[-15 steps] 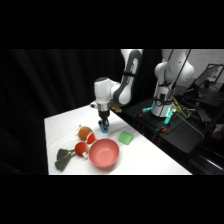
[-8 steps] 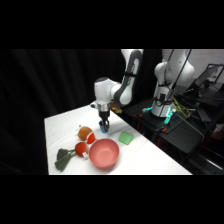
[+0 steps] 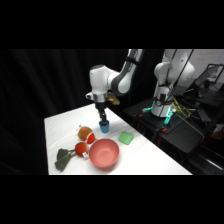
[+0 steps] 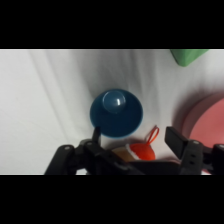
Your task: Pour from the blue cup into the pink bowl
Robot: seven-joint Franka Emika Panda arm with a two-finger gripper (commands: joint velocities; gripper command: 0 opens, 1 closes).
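The gripper (image 3: 103, 119) hangs over the cup (image 3: 104, 127), fingers (image 4: 179, 140) spread wide astride it, not clamped. The cup stands on the table (image 3: 65, 122), fruit (image 3: 86, 133) just left, bowl (image 3: 104, 152) nearer, green square (image 3: 125, 138) to the right. Bare table lies beyond, toward the far edge.

On your white table (image 3: 65, 125) lie a flat light-green square piece (image 3: 125, 138), two orange-red round fruits (image 3: 85, 133) (image 3: 81, 148) set close together, and a dark green leafy item (image 3: 62, 158) just beside the lower fruit, near the table's front left.
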